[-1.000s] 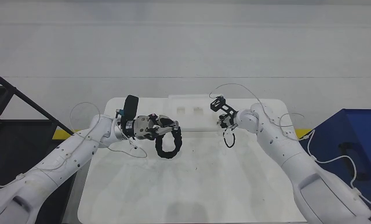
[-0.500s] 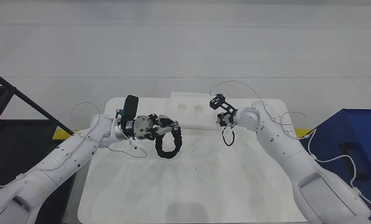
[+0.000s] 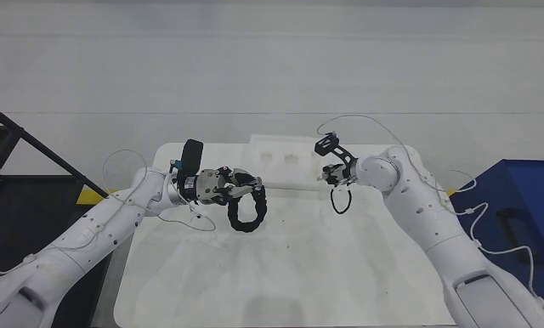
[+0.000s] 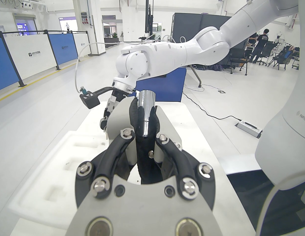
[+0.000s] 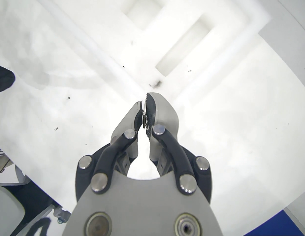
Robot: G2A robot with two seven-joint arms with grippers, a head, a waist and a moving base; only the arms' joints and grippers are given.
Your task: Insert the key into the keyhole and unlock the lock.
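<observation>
My left gripper (image 3: 248, 190) is shut on a black cable lock (image 3: 247, 212), whose loop hangs over the left half of the white table (image 3: 280, 277). In the left wrist view the lock's chrome cylinder (image 4: 145, 109) sticks out between the fingers (image 4: 118, 146) and points toward the other arm. My right gripper (image 3: 329, 178) hovers over the back of the table, a short way right of the lock. Its jaws pinch a small flat key (image 5: 144, 121) at the tips of that gripper (image 5: 143, 106).
A white foam tray (image 3: 280, 162) with rectangular pockets lies at the table's back edge, beneath the right gripper (image 4: 105, 121). A blue bin (image 3: 510, 200) stands off the table's right side. A dark frame (image 3: 34, 149) runs along the left.
The right arm has swung its elbow outward, and its gripper has shifted slightly right with the key. The left arm and the lock have stayed put.
</observation>
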